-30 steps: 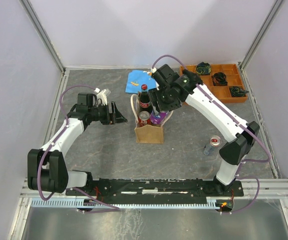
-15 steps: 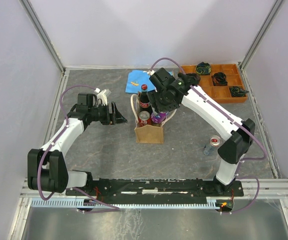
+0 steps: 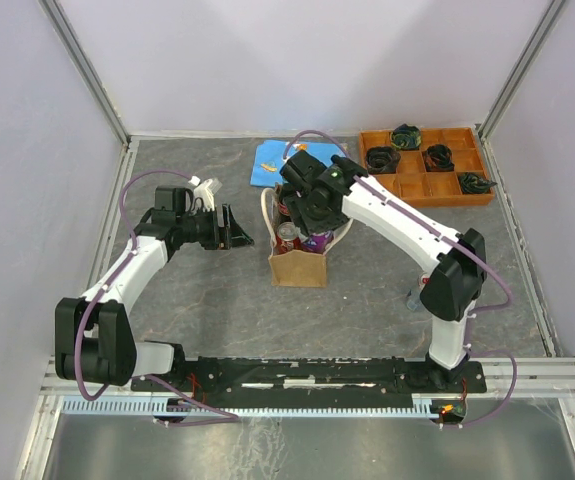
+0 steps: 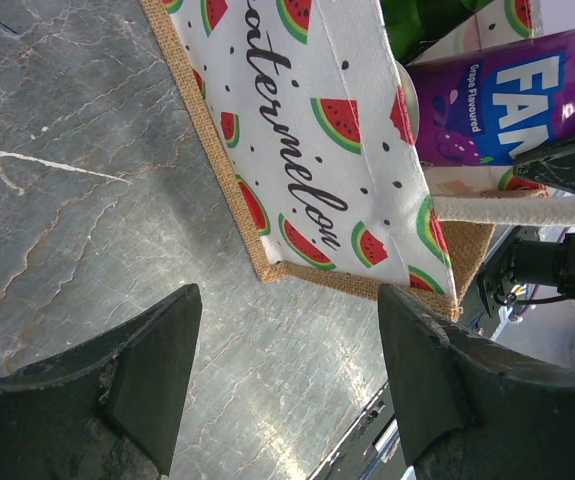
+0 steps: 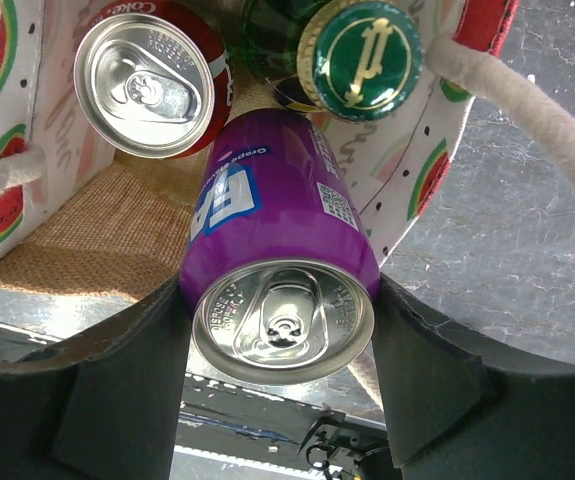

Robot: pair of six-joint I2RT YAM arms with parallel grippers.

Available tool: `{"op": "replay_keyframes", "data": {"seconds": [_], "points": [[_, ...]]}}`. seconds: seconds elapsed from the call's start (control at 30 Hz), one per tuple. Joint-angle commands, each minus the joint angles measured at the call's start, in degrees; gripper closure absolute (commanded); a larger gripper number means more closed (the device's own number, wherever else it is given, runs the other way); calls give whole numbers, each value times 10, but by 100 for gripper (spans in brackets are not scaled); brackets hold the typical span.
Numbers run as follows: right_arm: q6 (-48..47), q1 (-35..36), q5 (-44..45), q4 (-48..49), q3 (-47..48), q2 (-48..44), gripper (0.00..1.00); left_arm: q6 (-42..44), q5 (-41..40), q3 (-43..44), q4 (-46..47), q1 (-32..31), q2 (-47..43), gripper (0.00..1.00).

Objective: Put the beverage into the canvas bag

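Note:
The canvas bag (image 3: 299, 266) stands upright mid-table, tan with watermelon prints on its side (image 4: 317, 130). My right gripper (image 3: 307, 213) is shut on a purple Fanta can (image 5: 277, 270), tilted, with its lower end inside the bag's mouth. The can also shows in the left wrist view (image 4: 507, 95). A red cola can (image 5: 152, 85) and a green-capped bottle (image 5: 360, 55) stand inside the bag (image 5: 107, 225). My left gripper (image 3: 237, 230) is open and empty, just left of the bag, above the table (image 4: 287, 370).
An orange compartment tray (image 3: 455, 166) with dark items sits at the back right. A blue patterned cloth (image 3: 270, 163) lies behind the bag. The bag's cream rope handles (image 5: 527, 120) hang beside the can. My right arm's elbow stands at the right.
My right gripper has moved down with the purple can, bringing it into the bag's mouth and covering the cola bottle from above. The left arm has not moved.

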Motion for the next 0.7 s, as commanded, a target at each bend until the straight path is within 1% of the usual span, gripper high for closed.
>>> {"op": "replay_keyframes", "data": {"seconds": [0.0,0.33,0.67], "points": [[-9,13,40,4,17,-3,100,28,18,6,11,1,-4,22],[-12,19,56,50,-43,12,100,29,17,9,6,0,-6,23],[-21,19,53,84,-68,55,100,29,16,7,5,0,-9,23]]}}
